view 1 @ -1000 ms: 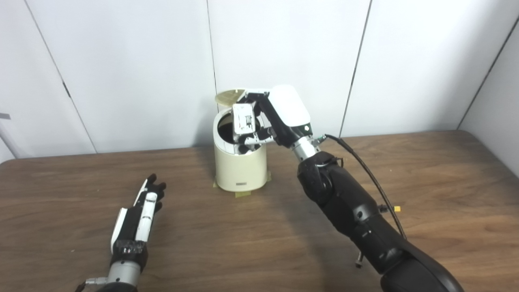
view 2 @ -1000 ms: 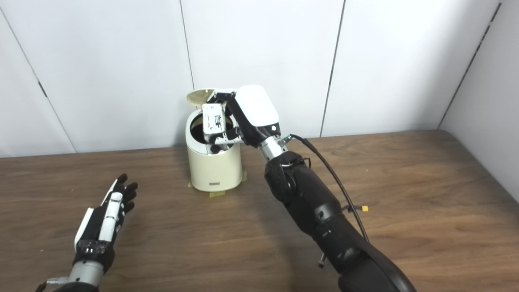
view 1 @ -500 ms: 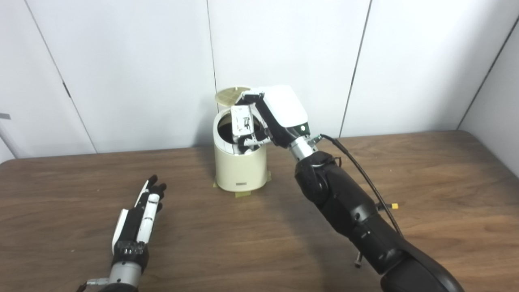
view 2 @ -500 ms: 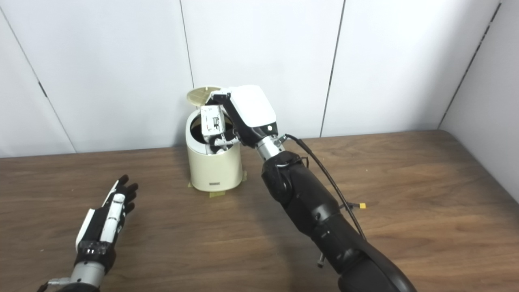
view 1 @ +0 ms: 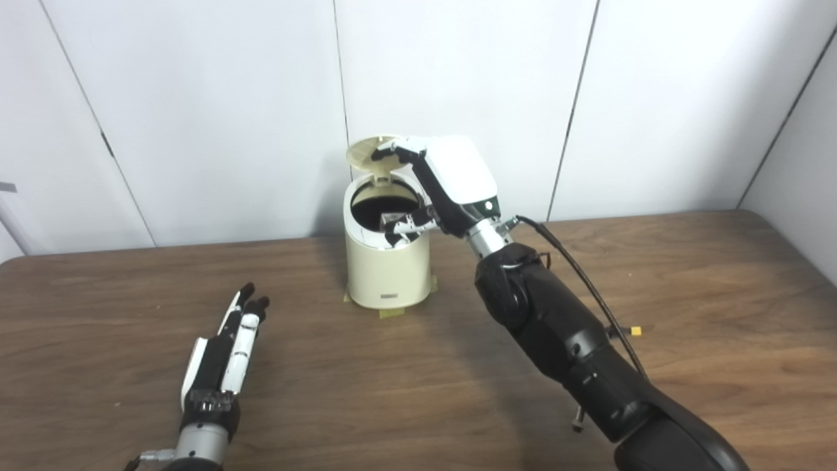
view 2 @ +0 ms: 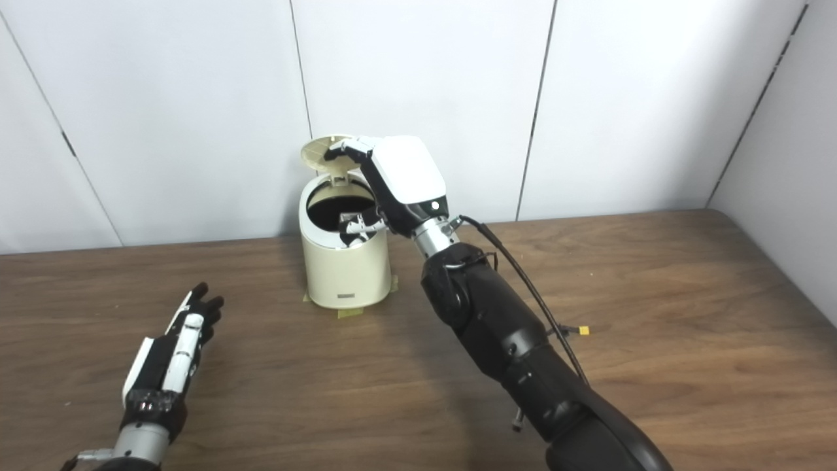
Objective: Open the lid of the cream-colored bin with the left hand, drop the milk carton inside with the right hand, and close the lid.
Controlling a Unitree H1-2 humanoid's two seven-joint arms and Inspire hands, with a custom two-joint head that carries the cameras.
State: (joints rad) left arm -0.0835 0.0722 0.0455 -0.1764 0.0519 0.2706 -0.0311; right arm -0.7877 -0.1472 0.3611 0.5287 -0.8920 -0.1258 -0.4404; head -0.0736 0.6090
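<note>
While the round cream-coloured bin [view 1: 387,261] stands with its hinged lid [view 1: 367,149] up, left eye view shows the right hand [view 1: 428,190] over the mouth, fingers spread and empty; a pale carton-like shape [view 1: 392,215] lies inside.

Right eye view: left hand [view 2: 171,350] held above the brown wooden table [view 2: 654,307], fingers straight, empty, likely waiting to close the lid.

The bin [view 1: 387,268] is a cream cylinder standing upright near the table's far edge, about midway along it, on bits of yellowish tape that show at its base. A small label sits low on its front wall. Its round lid [view 1: 367,150] is open, tipped up and back from the rear rim, so the dark mouth is exposed. Inside the mouth, a pale patch with dark marks shows against the black, likely the carton [view 1: 391,216]; it lies low in the bin, and its pose cannot be told.
</note>
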